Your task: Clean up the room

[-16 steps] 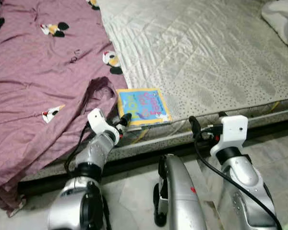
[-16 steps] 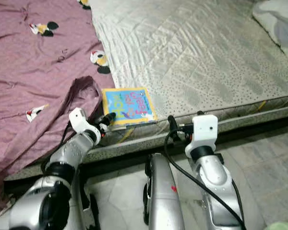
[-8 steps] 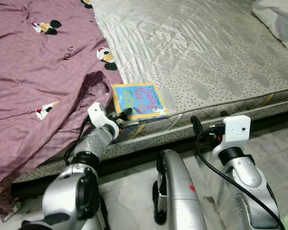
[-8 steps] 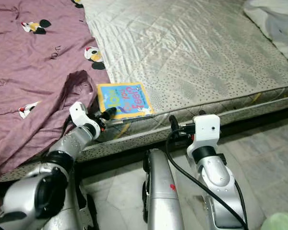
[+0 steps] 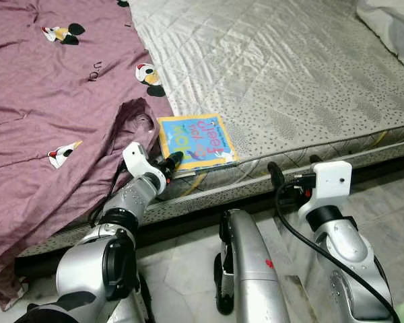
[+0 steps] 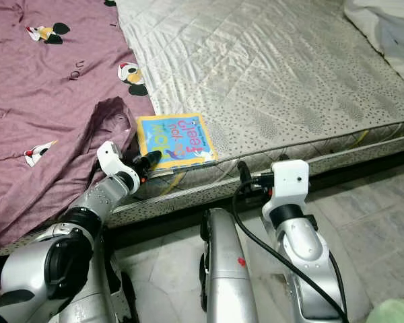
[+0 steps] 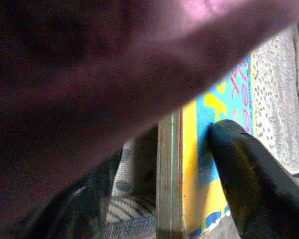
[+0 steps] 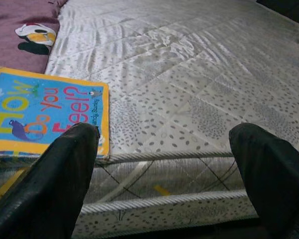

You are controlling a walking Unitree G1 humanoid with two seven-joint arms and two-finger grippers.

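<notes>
Cardboard, by the look of it: the picture book [image 5: 196, 141] is a thick, stiff board book with a glossy blue cover, yellow border and pink lettering, and it probably weighs little and will not flex when lifted. It lies flat at the near edge of the mattress [image 5: 289, 81], just beside the rumpled hem of the purple bedsheet [image 5: 47, 114], which sits at about nine o'clock from it. The best hold is likely the overhanging near corner, pinched across its thickness, since the slick cover could slide under a fingertip pressing from above alone.

The left gripper [image 5: 173, 162] reaches that corner at about seven o'clock of the book. In the left wrist view one black finger [image 7: 249, 184] rests on the blue cover while the board's pale layered edge stands beside it; the other finger is lost behind a dark purple blur, so I cannot tell whether the jaws have closed on the book.

The right gripper [image 8: 164, 174] hangs at about four o'clock from the book, below the mattress edge, fingers well apart and holding nothing.

The mattress is quilted, satiny and grey-cream with a speckled print and corded piping; the sheet is soft cotton printed with cartoon mice. Grey marbled floor tiles [image 5: 384, 195] lie below.
</notes>
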